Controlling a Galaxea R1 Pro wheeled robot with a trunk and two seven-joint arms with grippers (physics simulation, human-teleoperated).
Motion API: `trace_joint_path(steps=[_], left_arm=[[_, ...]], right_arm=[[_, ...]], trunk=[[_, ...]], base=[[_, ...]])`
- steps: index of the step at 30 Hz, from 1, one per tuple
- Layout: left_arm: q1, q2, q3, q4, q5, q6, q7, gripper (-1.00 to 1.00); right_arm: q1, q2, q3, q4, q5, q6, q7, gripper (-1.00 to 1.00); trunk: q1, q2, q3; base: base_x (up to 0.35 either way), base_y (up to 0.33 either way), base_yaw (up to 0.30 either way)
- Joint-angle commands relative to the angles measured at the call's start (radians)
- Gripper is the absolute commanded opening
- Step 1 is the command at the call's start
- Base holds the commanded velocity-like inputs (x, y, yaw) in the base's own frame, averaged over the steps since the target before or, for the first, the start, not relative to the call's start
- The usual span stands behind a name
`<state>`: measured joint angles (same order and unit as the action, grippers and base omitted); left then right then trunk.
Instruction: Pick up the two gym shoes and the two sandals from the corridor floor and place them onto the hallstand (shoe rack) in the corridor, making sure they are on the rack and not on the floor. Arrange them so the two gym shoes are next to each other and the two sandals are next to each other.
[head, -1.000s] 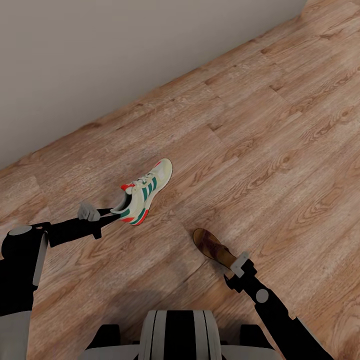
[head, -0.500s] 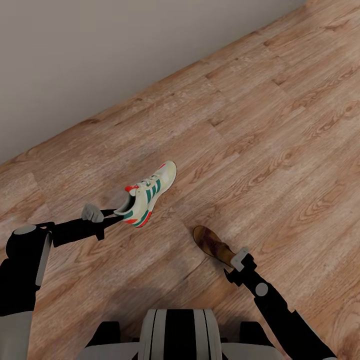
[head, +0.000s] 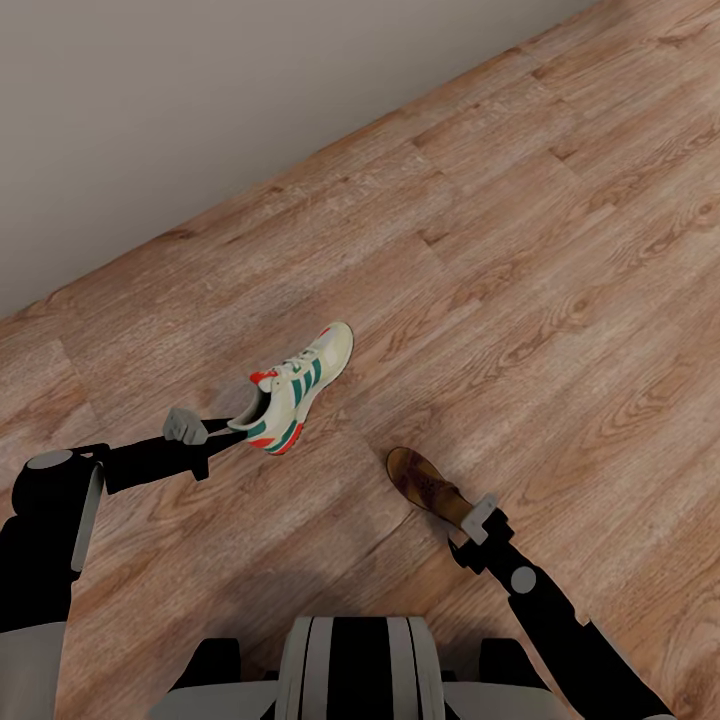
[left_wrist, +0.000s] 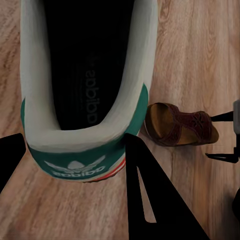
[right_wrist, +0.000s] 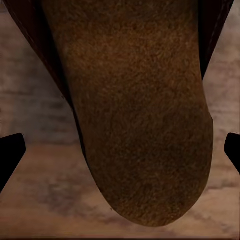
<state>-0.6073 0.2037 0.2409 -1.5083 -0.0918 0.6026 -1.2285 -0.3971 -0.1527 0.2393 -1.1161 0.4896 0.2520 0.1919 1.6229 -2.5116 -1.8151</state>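
The left pincer (head: 232, 427) is clamped on the heel of a gym shoe (head: 296, 388), with its dark fingers (left_wrist: 150, 200) on either side of the green heel panel. In the head view the shoe points away from the robot toward the wall, toe raised. Whether its sole touches the floor (head: 560, 250) cannot be told.

The right pincer (head: 466, 520) sits at the heel end of a sandal (head: 425, 487), which points up and to the left in the head view. In the right wrist view the tan footbed (right_wrist: 140, 115) runs between the two finger tips (right_wrist: 10, 155), which stand apart at either side of it without visibly pressing it. Whether the pincer grips the sandal cannot be told, though the jaws stand wide.

The shoe and the sandal lie near each other but apart, with bare planks between them. In the left wrist view the sandal (left_wrist: 180, 125) lies just beyond the shoe's (left_wrist: 85, 85) heel, with the right pincer's parts at its far end.

A plain grey wall (head: 200, 100) runs diagonally across the upper left of the head view and meets the floor in a straight edge well beyond the shoe's toe. To the right and ahead, the planks stretch open to the frame's edges. The robot's trunk (head: 355, 665) shows at the bottom between the two arms.
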Motion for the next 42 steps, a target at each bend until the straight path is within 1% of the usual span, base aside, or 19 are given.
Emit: trace_joint_path(steps=[1, 15, 17, 42], left_arm=[[-0.001, -0.001, 0.001, -0.001, -0.006, 0.01, -0.008, -1.0], [0.0, -0.001, 0.001, -0.001, -0.006, 0.01, -0.008, -1.0], [0.0, -0.001, 0.001, -0.001, -0.006, 0.01, -0.008, -1.0], [0.0, 0.0, 0.001, -0.001, -0.005, 0.01, -0.008, -1.0]], right_arm=[[0.0, -0.001, 0.002, 0.002, 0.011, 0.006, 0.004, 1.0], [0.0, -0.001, 0.002, 0.013, 0.011, 0.006, 0.004, 1.0], [0.0, -0.001, 0.002, 0.013, 0.011, 0.006, 0.004, 1.0], [0.0, -0.002, 0.001, 0.013, 0.011, 0.006, 0.003, 1.0]], trunk=[[0.0, 0.0, 0.0], [0.0, 0.0, 0.0], [0.001, -0.001, -0.008], [0.001, -0.001, -0.008]], base=[[0.0, 0.0, 0.0], [0.0, 0.0, 0.0], [0.0, 0.0, 0.0], [0.0, 0.0, 0.0]])
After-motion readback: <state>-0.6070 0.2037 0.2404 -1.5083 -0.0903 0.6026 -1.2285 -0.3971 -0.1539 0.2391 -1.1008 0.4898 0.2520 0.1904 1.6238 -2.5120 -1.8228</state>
